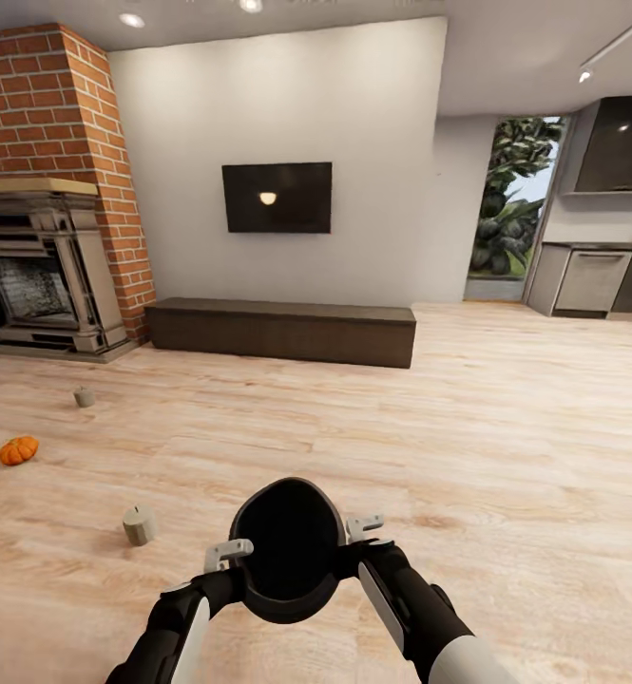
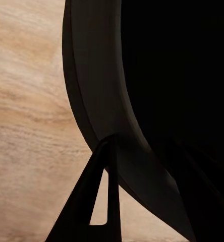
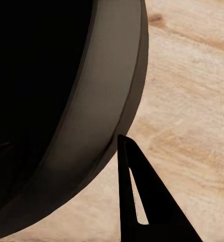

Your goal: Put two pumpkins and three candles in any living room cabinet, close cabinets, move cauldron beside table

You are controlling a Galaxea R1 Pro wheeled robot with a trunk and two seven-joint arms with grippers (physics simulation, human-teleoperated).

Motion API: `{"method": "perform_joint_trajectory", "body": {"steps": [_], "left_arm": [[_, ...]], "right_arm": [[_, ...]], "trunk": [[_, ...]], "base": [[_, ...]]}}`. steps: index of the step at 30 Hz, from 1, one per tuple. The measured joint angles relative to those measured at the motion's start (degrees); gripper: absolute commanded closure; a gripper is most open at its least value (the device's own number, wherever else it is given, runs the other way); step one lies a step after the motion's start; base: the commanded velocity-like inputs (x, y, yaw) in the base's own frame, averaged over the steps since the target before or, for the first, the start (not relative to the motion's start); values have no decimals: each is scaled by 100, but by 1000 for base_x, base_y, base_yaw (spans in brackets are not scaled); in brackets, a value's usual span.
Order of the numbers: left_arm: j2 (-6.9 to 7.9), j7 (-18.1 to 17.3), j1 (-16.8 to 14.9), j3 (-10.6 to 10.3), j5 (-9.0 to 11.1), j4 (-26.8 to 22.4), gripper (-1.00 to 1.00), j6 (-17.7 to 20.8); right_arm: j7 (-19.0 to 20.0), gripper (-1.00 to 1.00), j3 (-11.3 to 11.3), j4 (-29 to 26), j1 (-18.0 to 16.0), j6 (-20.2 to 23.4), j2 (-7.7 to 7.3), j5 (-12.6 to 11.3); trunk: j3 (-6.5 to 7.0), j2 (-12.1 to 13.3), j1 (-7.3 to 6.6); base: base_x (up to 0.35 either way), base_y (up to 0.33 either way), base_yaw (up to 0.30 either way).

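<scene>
Matte-black round cauldron [image 1: 287, 551], ribbed pumpkin [image 1: 18, 449]

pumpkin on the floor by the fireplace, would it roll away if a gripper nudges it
Probably a little: the pumpkin is round and sits on smooth wood floor, so a nudge could send it rolling. Its squat shape may stop it soon. It looks rigid, likely light.

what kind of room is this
Likely an open-plan living room: a brick fireplace, a wall TV above a long low cabinet, with a kitchen at the far right.
</scene>
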Motion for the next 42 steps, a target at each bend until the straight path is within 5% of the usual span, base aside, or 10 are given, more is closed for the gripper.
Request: {"method": "perform_joint_trajectory", "body": {"steps": [42], "left_arm": [[-7,2,0,4,-15,-1,100,0]], "right_arm": [[0,100,-1,2,1,-2,-1,1]], "trunk": [[225,0,0]], "base": [[-265,-193,240]]}}
